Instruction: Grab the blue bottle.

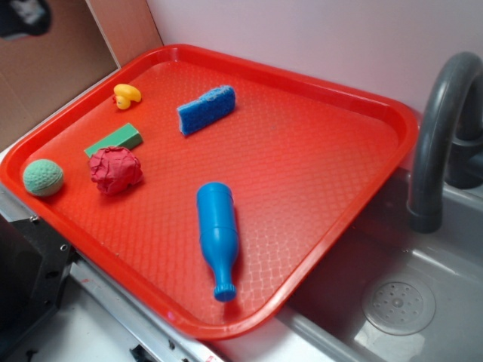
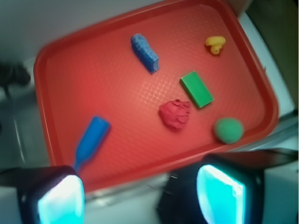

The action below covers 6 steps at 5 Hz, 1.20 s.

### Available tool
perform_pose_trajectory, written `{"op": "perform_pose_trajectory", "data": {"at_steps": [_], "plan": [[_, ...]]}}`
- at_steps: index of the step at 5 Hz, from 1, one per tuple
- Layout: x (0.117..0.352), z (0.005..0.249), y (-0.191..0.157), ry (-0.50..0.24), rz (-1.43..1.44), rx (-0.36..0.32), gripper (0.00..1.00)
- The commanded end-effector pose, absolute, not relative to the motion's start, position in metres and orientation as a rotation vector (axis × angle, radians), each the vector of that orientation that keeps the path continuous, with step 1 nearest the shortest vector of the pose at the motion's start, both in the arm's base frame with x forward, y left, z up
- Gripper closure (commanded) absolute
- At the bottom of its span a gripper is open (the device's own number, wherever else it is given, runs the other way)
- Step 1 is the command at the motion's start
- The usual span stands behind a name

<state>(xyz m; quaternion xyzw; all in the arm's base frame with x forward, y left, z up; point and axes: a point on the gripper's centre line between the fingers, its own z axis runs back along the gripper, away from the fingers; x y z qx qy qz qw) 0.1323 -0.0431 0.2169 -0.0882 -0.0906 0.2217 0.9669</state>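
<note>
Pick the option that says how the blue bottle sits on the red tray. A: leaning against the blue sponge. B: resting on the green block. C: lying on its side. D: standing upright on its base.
C: the blue bottle lies flat on the red tray, apart from the other toys.

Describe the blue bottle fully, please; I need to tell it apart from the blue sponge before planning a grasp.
The blue bottle is smooth, bright blue, plastic-looking: a cylindrical body narrowing to a thin neck with a flared lip. It lies on its side on the red tray, neck toward the tray's near edge, apart from the other items. Only the tray touches it. The gripper is open, away from it.
</note>
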Motion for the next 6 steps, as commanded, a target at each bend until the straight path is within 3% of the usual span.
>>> {"op": "perform_pose_trajectory", "data": {"at_steps": [1, 4, 6], "plan": [[0.167, 0.170, -0.075, -0.156, 0.726, -0.193, 0.00], [0.198, 0.080, -0.102, -0.008, 0.846, -0.115, 0.00], [0.206, 0.029, -0.114, 0.028, 0.808, -0.036, 0.00]]}}
